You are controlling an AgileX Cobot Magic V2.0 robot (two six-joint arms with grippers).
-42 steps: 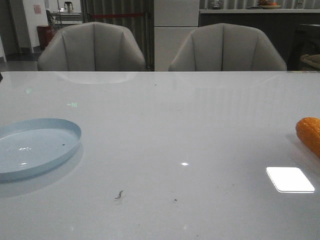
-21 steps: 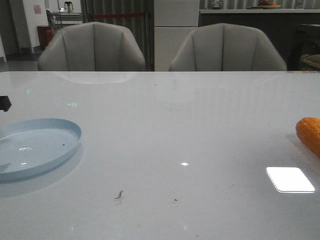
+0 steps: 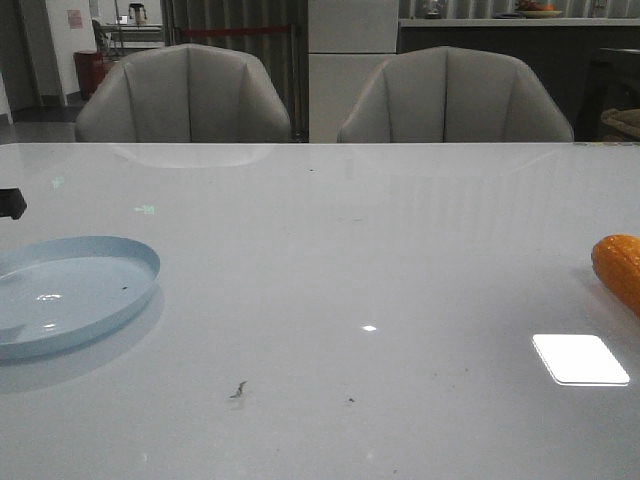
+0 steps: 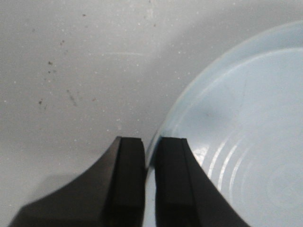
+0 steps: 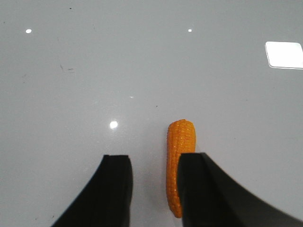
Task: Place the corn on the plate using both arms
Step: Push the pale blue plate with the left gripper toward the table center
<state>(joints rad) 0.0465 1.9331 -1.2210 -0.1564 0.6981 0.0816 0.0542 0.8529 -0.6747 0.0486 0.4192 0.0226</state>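
The glossy white table (image 3: 340,260) carries a pale blue plate (image 3: 70,295) at its left edge and an orange corn cob (image 3: 618,268) far off at its right edge.

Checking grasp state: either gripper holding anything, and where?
Left gripper pinches the plate by its rim. Right gripper is open, holding nothing; corn lies partly behind one finger.

Glossy table (image 3: 330,260); smooth plate (image 3: 70,300); bumpy-kernelled corn (image 5: 180,142).
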